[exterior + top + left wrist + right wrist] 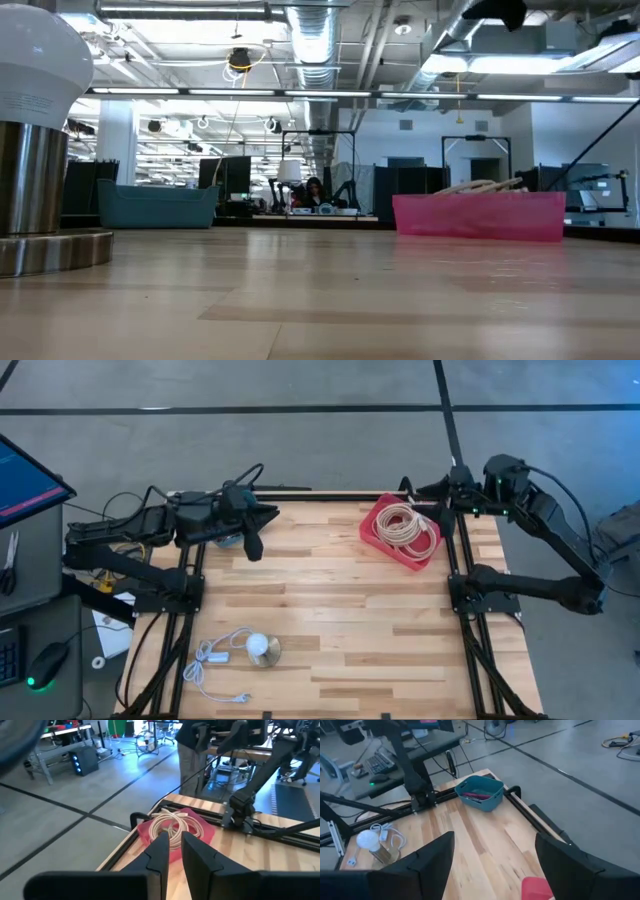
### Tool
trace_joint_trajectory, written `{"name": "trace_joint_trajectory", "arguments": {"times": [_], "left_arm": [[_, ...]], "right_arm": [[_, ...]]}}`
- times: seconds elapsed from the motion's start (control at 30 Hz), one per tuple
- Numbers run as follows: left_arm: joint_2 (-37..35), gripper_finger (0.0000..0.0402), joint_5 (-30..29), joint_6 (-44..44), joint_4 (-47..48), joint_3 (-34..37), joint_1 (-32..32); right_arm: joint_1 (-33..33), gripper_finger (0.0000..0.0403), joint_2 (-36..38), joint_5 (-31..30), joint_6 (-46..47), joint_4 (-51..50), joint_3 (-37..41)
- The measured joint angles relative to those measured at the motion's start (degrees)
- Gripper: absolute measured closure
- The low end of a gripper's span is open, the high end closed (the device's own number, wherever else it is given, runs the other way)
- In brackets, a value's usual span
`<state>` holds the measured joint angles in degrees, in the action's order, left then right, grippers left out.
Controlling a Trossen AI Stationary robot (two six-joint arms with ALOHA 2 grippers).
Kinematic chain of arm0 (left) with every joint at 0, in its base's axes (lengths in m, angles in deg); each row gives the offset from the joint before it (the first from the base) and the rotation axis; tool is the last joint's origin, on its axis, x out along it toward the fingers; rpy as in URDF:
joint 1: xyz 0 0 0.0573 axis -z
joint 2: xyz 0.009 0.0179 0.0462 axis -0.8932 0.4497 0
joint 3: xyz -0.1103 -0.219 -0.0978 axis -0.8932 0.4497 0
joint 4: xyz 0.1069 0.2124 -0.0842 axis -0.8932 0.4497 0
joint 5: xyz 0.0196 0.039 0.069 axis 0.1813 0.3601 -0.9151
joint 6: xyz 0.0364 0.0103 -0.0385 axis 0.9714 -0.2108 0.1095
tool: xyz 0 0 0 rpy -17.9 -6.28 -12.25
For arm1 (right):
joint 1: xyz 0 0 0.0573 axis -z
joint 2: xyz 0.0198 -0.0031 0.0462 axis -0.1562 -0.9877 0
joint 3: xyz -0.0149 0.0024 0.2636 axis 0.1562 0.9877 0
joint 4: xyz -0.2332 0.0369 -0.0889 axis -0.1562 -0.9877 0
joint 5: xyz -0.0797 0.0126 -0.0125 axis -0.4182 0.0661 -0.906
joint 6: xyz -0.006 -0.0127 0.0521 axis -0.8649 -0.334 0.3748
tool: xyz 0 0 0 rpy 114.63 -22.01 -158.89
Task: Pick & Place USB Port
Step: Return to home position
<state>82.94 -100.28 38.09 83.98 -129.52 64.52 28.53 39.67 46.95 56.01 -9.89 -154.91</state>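
The white USB adapter (214,655) lies with its thin white cord looped on the wood table near the front left corner; it also shows in the right wrist view (384,835). My left gripper (268,516) hangs above the table's far left part, pointing toward the red basket (175,827). In its wrist view (172,852) a narrow gap shows between the fingers, with nothing in it. My right gripper (412,489) hovers at the far right, partly open and empty (495,865), pointing toward the blue bin (480,792).
A small lamp with a white round head (260,648) stands right beside the adapter. The red basket (400,532), holding coiled cream cables, sits at the far right. The blue bin (228,540) sits at the far left, partly under my left arm. Bare wood lies in the middle.
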Motion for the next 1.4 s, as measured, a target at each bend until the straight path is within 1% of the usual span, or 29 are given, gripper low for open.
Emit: {"name": "trace_joint_trajectory", "arguments": {"times": [0.1,0.2,0.4,0.57,0.67,0.93,1.03,1.17,1.3,1.4], "left_arm": [[-0.2,0.0356,0.0,0.0,-0.1,0.0,0.6],[-0.9,0.0359,0.0,1.1,0.0,0.0,0.7],[-4.8,0.0370,0.0,2.6,0.0,0.1,0.7],[-8.4,0.0376,-0.1,-0.4,0.0,0.1,0.7],[-9.7,0.0376,0.0,-0.8,0.0,0.1,0.7],[-10.1,0.0376,0.0,-0.7,0.0,0.1,0.7],[-9.8,0.0376,0.6,-0.9,0.0,0.0,0.7],[-10.7,0.0376,2.3,4.9,0.4,0.0,0.7],[-13.6,0.0376,2.3,6.2,1.5,0.5,0.7],[-17.2,0.0376,3.7,7.0,1.6,2.9,1.1]], "right_arm": [[0.0,0.0133,1.5,0.1,2.5,2.3,2.5],[-0.1,0.0133,1.7,0.2,4.3,2.1,3.2],[-3.8,0.0133,1.7,0.2,5.0,2.2,3.2],[-6.2,0.0133,1.7,0.2,7.6,3.1,3.2],[-7.1,0.0133,1.7,0.2,7.7,3.9,3.2],[-7.2,0.0133,1.7,0.2,7.7,2.8,3.2],[-7.2,0.0133,1.7,0.2,9.4,2.9,3.2],[-7.1,0.0133,2.2,0.2,6.2,3.7,3.2],[-7.1,0.0133,4.1,-1.3,4.7,5.4,3.1],[-7.1,0.0133,5.6,-3.0,4.5,5.4,3.1]]}}
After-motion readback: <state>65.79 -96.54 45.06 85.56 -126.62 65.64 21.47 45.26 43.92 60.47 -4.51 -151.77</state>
